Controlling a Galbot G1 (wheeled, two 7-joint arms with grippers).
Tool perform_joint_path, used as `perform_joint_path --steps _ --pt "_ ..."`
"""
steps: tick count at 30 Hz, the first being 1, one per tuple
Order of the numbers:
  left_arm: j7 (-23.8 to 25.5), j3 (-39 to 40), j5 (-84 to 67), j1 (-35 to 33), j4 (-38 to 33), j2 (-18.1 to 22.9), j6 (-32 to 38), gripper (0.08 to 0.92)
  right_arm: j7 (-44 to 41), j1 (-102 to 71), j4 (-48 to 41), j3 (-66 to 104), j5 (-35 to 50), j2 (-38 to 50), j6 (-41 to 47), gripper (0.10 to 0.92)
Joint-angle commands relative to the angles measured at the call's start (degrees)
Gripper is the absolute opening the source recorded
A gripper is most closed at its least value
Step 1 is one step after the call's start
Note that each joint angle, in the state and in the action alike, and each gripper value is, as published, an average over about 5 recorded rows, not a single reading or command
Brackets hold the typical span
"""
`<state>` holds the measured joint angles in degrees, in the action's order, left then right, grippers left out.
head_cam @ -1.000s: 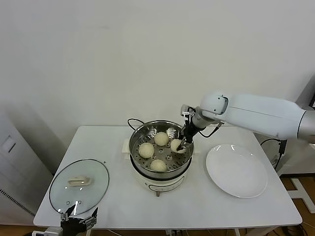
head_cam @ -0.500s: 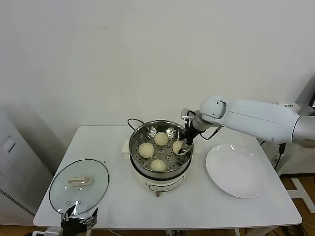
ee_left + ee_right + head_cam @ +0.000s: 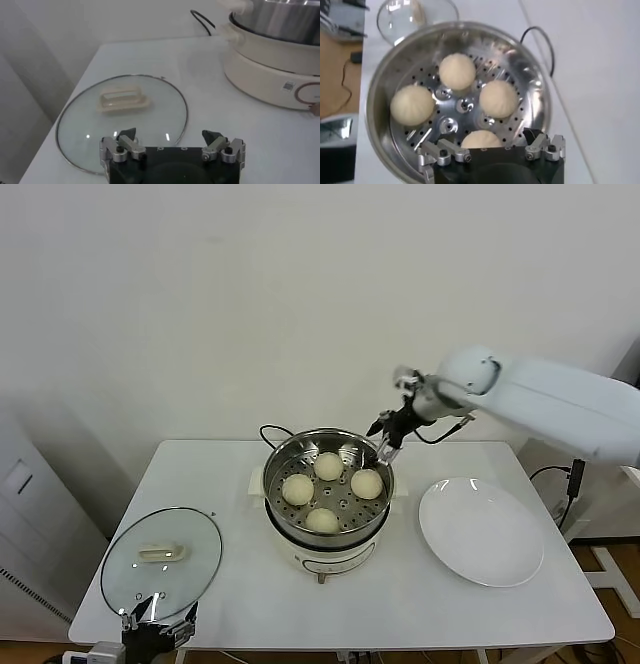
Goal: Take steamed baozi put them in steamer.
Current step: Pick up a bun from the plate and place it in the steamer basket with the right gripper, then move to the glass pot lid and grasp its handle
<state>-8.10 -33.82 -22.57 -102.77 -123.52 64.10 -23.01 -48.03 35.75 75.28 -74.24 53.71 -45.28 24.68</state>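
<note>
partly hidden: one baozi [image 3: 481,139] behind right gripper [image 3: 490,150]

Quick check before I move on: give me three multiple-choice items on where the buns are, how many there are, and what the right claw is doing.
1. Where do the pale cream round buns lie?
A. on the flat white plate
B. on the perforated tray of the shiny steel steamer
C. on the round glass lid

2. How many buns show?
A. two
B. three
C. four

3. What is the right claw doing?
A. open, holding nothing, above the steamer's far rim
B. shut on a bun
C. resting on the plate

Answers: 1 B, all sit in the pot; 2 C, the right wrist view shows four; 3 A, its fingers stand apart with nothing between them.
</note>
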Motion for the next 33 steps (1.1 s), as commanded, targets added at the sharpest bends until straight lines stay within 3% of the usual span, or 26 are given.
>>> perform_joint_path --steps 1,7,13,20,33 --pt "-0.2 -0.4 -1.0 0.6 0.0 0.2 -0.1 0.823 8.2 -15.2 2.4 25.0 4.7 16.4 -7.7 0.823" --pt "-0.7 -1.0 -2.8 2.3 0.1 0.7 -0.4 0.823 22.6 -44.2 6.5 56.7 4.7 19.0 -13.9 0.823" --pt "-0.8 -1.7 -3.5 4.0 -0.2 0.8 -0.7 0.823 32.4 -70.5 9.0 87.6 1.6 12.5 -18.8 0.823" --pt "-0.9 -1.8 -3.9 5.6 -0.1 0.3 -1.2 0.823 34.6 -90.2 11.6 109.9 -7.9 -1.1 -23.3 0.823" --pt "0.1 -2.9 3.8 7.8 1.2 0.7 1.2 0.823 32.4 -106.7 17.8 125.5 -21.0 -25.2 -28.1 0.823"
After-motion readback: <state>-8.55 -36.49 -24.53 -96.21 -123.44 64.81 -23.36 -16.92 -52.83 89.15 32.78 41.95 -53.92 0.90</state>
